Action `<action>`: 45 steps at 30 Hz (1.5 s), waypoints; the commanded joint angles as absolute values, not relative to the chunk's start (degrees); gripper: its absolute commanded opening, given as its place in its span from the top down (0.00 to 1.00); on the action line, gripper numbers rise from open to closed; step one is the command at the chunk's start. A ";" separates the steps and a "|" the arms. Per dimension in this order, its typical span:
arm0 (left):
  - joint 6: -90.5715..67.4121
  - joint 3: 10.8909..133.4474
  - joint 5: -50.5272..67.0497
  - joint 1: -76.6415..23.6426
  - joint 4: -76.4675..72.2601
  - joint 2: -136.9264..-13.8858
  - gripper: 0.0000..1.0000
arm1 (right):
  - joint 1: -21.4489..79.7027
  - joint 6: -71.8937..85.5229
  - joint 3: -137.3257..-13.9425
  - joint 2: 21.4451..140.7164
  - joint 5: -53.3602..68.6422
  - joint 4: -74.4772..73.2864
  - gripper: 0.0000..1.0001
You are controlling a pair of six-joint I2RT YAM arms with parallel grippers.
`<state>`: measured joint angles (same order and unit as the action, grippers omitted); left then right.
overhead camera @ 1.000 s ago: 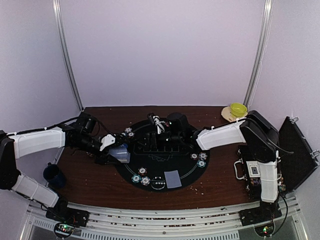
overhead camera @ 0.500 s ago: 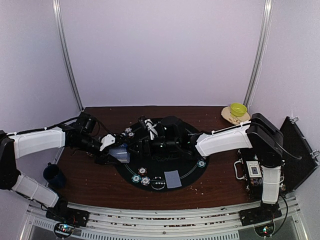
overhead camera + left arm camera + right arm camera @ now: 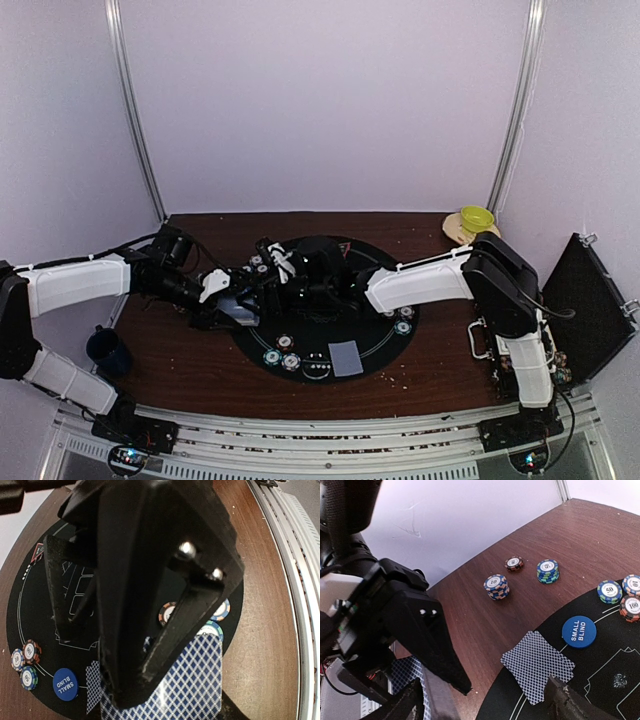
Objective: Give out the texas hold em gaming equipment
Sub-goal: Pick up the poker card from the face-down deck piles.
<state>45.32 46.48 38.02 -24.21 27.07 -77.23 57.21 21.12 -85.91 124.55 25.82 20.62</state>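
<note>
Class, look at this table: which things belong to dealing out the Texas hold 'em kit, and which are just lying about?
Belongs to the job:
- deck of cards
- face-down card
- poker chips
- small blind button

Just lying about:
- yellow-green bowl
- dark blue mug

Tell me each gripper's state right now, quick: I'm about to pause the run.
Left gripper: closed on the stack of blue-backed cards.
Right gripper: open, holding nothing.
</note>
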 commanded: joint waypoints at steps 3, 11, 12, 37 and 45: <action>46.53 45.88 40.42 -24.22 26.48 -76.99 0.53 | 57.57 18.68 -88.16 125.53 21.76 18.22 0.20; 46.67 45.97 40.52 -24.23 26.54 -77.28 0.53 | 57.49 15.40 -86.75 123.91 17.47 16.00 0.35; 46.65 45.97 40.52 -24.24 26.54 -77.32 0.53 | 57.42 15.16 -86.42 123.73 17.41 15.92 0.36; 46.74 46.12 40.76 -24.23 26.69 -77.96 0.53 | 57.46 16.46 -89.67 126.24 24.20 17.11 0.25; 47.02 46.14 40.83 -24.26 27.01 -77.83 0.53 | 57.41 19.03 -93.72 130.50 28.12 18.27 0.25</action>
<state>45.84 46.17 38.35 -24.16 27.49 -77.62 57.56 17.30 -91.64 128.31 25.96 17.74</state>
